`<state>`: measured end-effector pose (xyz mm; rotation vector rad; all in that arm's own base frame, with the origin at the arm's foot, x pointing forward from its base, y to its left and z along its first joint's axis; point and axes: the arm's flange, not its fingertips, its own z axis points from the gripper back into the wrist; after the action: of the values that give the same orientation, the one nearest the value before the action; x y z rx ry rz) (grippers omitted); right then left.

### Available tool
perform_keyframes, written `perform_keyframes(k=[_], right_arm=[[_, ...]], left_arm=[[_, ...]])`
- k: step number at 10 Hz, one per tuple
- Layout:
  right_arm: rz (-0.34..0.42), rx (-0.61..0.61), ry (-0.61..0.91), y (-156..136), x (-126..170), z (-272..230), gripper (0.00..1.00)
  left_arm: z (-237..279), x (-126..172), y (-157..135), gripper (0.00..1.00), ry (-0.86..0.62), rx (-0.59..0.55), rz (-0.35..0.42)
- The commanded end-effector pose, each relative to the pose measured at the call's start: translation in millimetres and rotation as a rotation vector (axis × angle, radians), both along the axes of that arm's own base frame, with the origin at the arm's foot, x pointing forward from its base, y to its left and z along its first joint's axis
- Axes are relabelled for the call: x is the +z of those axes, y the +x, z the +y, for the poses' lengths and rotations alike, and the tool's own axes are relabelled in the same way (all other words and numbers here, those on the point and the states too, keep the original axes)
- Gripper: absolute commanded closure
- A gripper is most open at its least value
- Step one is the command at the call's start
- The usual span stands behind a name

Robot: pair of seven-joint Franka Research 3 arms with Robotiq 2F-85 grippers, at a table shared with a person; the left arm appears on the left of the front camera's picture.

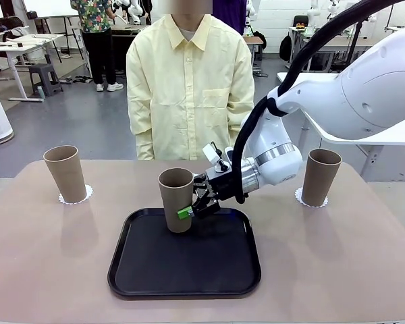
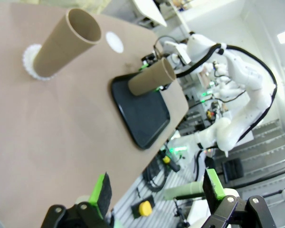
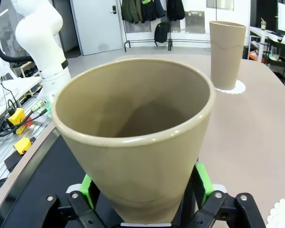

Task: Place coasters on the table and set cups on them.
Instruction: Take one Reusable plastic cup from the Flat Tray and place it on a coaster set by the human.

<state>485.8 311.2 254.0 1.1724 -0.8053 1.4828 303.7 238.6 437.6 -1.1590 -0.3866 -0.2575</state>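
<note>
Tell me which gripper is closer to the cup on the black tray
Right. The right gripper is shut on the cup standing on the tray. The left gripper is open, hovering off the table's edge, well away from it.

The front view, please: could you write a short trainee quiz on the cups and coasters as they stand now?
1. True or false: the right end effector is shut on the middle cup.
2. How many cups already stand on coasters?
A. none B. one C. two
3. What does the middle cup stand on or over?

Key
1. True: its green pads clamp the cup's lower wall.
2. C: the left cup on the left coaster, the right cup on the right coaster.
3. The black tray; the left wrist view shows a third coaster bare on the table.
</note>
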Motion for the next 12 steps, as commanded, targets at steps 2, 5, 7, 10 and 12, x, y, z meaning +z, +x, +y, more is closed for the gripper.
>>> perform_keyframes(k=[2,5,7,10,12], right_arm=[[-0.034,0.04,-0.022,6.4,-7.7,5.3,0.83],[-0.047,0.05,-0.036,3.4,-6.7,3.5,1.0],[0.009,-0.053,0.059,-7.0,24.2,-1.8,0.76],[0.0,-0.169,0.109,-24.1,99.4,-19.8,0.76],[0.01,-0.199,0.047,-23.1,120.8,-18.8,0.76]], left_arm=[[0.7,1.9,-1.3,0.0,-0.01,0.001,-0.007],[0.7,1.9,-1.3,0.0,-0.01,0.001,-0.007],[0.7,1.9,-1.3,0.0,-0.01,0.001,-0.007],[0.7,1.9,-1.3,0.0,-0.01,0.001,-0.007],[0.7,1.9,-1.3,0.0,-0.01,0.001,-0.007]])
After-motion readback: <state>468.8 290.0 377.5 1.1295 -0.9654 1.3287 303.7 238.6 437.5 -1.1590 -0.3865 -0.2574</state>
